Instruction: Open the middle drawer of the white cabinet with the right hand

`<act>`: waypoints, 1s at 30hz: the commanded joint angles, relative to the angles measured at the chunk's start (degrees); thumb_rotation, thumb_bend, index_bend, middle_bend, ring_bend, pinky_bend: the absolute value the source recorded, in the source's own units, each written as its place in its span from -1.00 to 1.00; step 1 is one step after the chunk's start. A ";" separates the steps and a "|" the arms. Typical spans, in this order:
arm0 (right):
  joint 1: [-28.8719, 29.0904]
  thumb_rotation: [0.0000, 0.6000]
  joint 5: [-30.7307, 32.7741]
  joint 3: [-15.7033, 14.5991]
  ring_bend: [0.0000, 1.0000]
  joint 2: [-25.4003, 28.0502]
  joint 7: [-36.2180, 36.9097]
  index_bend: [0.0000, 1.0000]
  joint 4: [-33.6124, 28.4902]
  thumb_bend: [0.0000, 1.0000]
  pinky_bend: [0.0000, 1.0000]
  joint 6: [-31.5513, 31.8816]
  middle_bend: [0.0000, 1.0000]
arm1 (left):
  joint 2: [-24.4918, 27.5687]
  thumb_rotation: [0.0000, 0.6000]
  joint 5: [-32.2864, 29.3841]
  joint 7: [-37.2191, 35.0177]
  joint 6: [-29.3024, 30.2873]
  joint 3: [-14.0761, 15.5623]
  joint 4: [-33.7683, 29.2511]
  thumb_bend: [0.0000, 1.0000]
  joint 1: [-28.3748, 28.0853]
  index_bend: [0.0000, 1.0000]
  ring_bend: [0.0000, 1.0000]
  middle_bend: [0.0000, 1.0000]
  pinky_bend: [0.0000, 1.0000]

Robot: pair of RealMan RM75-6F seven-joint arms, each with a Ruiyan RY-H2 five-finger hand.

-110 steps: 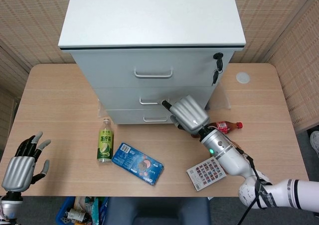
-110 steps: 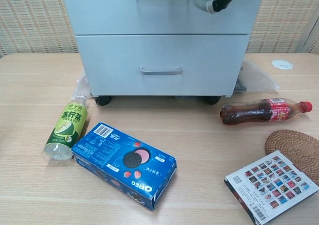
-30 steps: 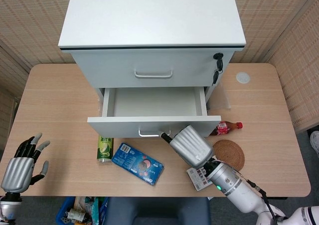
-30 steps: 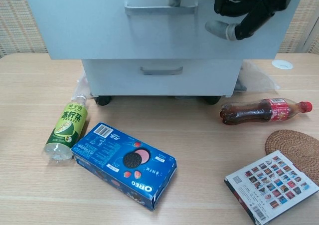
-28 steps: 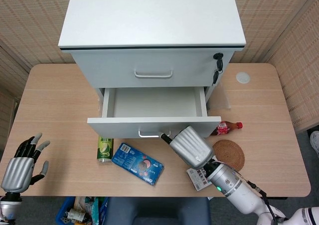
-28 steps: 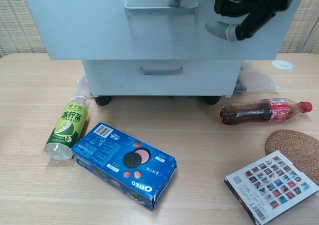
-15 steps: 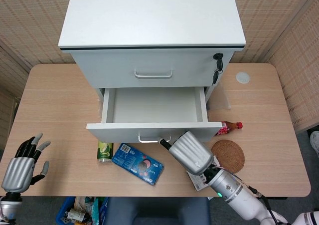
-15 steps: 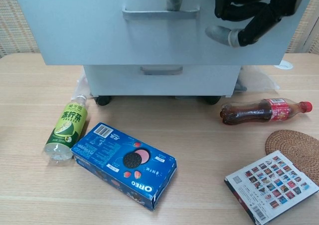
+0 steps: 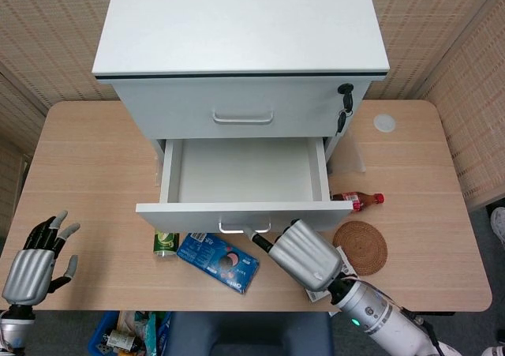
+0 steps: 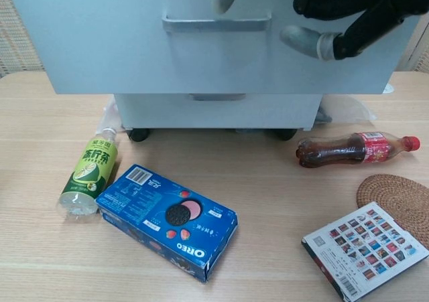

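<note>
The white cabinet (image 9: 241, 24) stands at the back of the table. Its middle drawer (image 9: 245, 170) is pulled far out and holds nothing. In the head view my right hand (image 9: 304, 253) sits just in front of the drawer front, one finger reaching to the metal handle (image 9: 237, 228). The chest view shows that finger's tip at the handle (image 10: 216, 23), just clear above it, and the dark curled fingers (image 10: 348, 14) to the right of it. My left hand (image 9: 31, 265) hovers at the table's near left corner, fingers spread, holding nothing.
Under the drawer front lie a green tea bottle (image 10: 90, 175) and a blue Oreo box (image 10: 167, 221). To the right are a cola bottle (image 10: 352, 149), a woven coaster (image 10: 395, 198) and a patterned card box (image 10: 362, 248). Keys (image 9: 344, 103) hang from the top drawer's lock.
The middle drawer went from closed to far out toward me. My right hand drew back with the handle. The left hand stayed put.
</note>
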 commanded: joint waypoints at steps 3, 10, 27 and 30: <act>-4.06 1.00 -7.91 -1.13 0.90 1.70 4.01 -0.53 0.00 -0.10 0.78 3.85 0.83 | 0.13 1.00 -0.12 -0.19 0.20 -0.09 0.06 -0.05 0.11 -0.64 -0.90 -0.92 -0.81; -12.38 1.00 -17.39 -4.54 0.83 8.43 14.70 -0.43 0.36 -0.10 0.78 12.40 0.76 | 0.24 1.00 -0.03 -0.59 0.50 -0.15 0.33 -0.05 0.22 -0.64 -0.90 -0.92 -0.81; -32.92 1.00 -12.39 -6.57 0.53 12.23 30.28 -0.21 18.68 -0.10 0.72 32.45 0.51 | 0.25 1.00 -1.18 -0.43 0.33 -0.86 0.00 -0.05 0.11 -0.65 -0.90 -0.92 -0.81; -34.33 1.00 -8.32 -6.03 0.32 10.64 32.12 -0.25 22.13 -0.10 0.57 31.45 0.32 | 0.29 1.00 -1.09 -0.29 0.30 -0.80 -0.24 -0.05 0.11 -0.65 -0.90 -0.92 -0.81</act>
